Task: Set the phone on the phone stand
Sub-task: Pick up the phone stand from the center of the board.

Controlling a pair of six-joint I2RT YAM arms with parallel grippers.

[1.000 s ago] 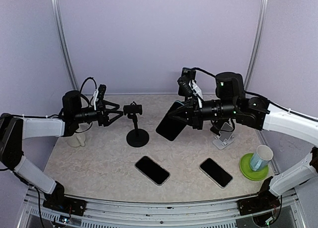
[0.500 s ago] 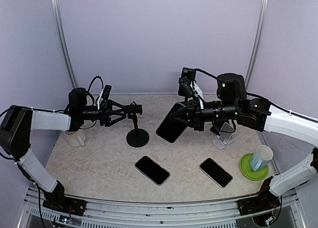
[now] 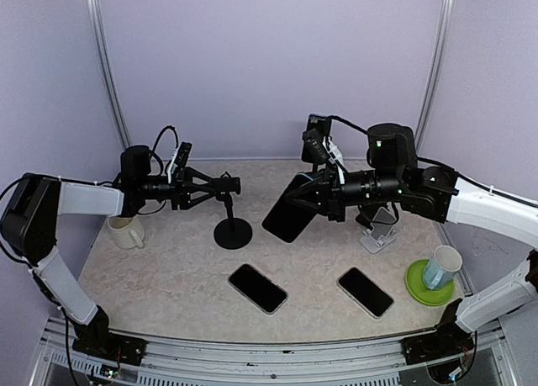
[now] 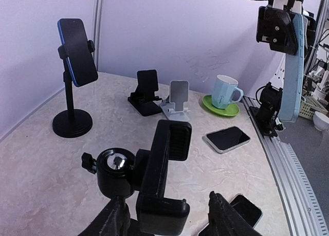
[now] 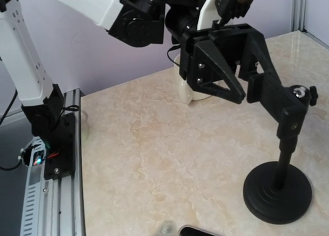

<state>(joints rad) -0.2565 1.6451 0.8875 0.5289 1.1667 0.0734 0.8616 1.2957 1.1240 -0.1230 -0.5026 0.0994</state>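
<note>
phone stand (image 3: 233, 232) left of phone (image 3: 287, 214)

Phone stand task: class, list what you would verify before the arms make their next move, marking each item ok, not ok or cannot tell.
1. Phone gripped by the right end effector, held in the air: ok.
2. Left end effector straddling the phone stand clamp: ok.
3. Clamp gripped firmly: not ok, a gap shows beside one finger.
4. Stand base flat on the table: ok.
5. Space between phone and clamp free: ok.
6. Clamp wide enough for the phone: cannot tell.
</note>
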